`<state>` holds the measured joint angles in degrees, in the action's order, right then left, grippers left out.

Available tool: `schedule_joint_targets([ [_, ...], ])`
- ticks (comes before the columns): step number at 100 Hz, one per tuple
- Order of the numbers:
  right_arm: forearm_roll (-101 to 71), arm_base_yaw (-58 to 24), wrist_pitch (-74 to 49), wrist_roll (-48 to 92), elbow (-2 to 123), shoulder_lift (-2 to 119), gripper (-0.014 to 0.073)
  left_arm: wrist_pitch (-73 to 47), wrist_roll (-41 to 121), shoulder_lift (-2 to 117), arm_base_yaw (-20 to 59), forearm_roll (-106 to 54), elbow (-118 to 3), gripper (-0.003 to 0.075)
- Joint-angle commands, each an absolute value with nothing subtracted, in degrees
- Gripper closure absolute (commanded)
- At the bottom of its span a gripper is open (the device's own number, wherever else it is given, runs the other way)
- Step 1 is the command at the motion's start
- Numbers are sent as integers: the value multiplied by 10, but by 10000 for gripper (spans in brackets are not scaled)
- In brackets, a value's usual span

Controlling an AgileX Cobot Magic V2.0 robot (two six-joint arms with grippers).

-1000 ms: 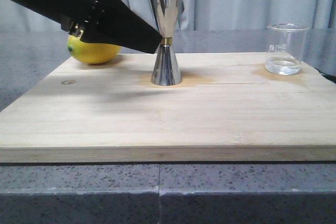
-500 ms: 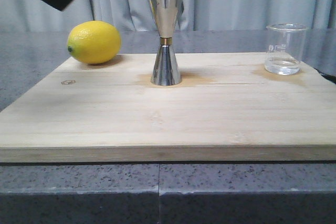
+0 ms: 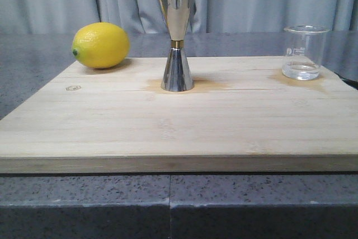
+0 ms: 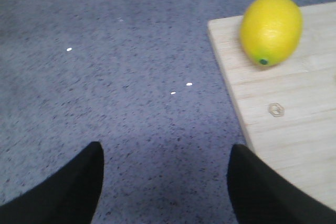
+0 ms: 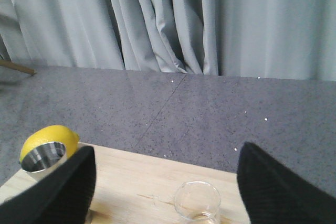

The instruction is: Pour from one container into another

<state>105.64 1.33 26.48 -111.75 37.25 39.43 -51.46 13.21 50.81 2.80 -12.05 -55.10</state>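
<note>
The clear glass beaker (image 3: 304, 52) stands at the board's far right with a little clear liquid in its bottom; it also shows from above as the beaker (image 5: 197, 201). The steel jigger (image 3: 177, 37) stands upright mid-board, gold band at its waist; its open rim (image 5: 43, 157) peeks past one finger. My left gripper (image 4: 165, 156) hangs open over the grey counter, left of the board, holding nothing. My right gripper (image 5: 165, 161) is open above the beaker, empty. Neither gripper shows in the front view.
A yellow lemon (image 3: 100, 45) lies at the board's far left corner, seen too as the lemon (image 4: 271, 29). The wooden board (image 3: 179, 132) rests on a speckled grey counter (image 4: 115, 77). Grey curtains (image 5: 168, 19) hang behind.
The left arm, which was at the jigger's waist earlier, has drawn back up and left and is now out of the front view. Jigger, beaker and lemon have not moved.
</note>
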Motion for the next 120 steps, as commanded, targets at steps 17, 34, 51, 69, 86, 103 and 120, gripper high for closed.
schedule_joint_targets([
  [17,1066,18,241,-1121,359,335,202,-437,111,430,-28,-125,-495,325],
  [34,1066,18,202,-1132,345,331,355,-425,111,422,-29,-124,-483,346],
  [51,1066,18,150,-1132,325,331,488,-418,112,423,-29,-123,-483,354],
  [69,1066,18,118,-1132,319,331,625,-417,112,423,-29,-121,-483,374],
  [86,1066,18,111,-1132,319,331,665,-416,112,423,-29,-121,-483,550],
  [103,1066,18,105,-1132,319,331,665,-393,112,423,-29,-120,-483,738],
  [120,1066,18,105,-1132,319,331,665,-388,112,423,-29,-120,-483,739],
])
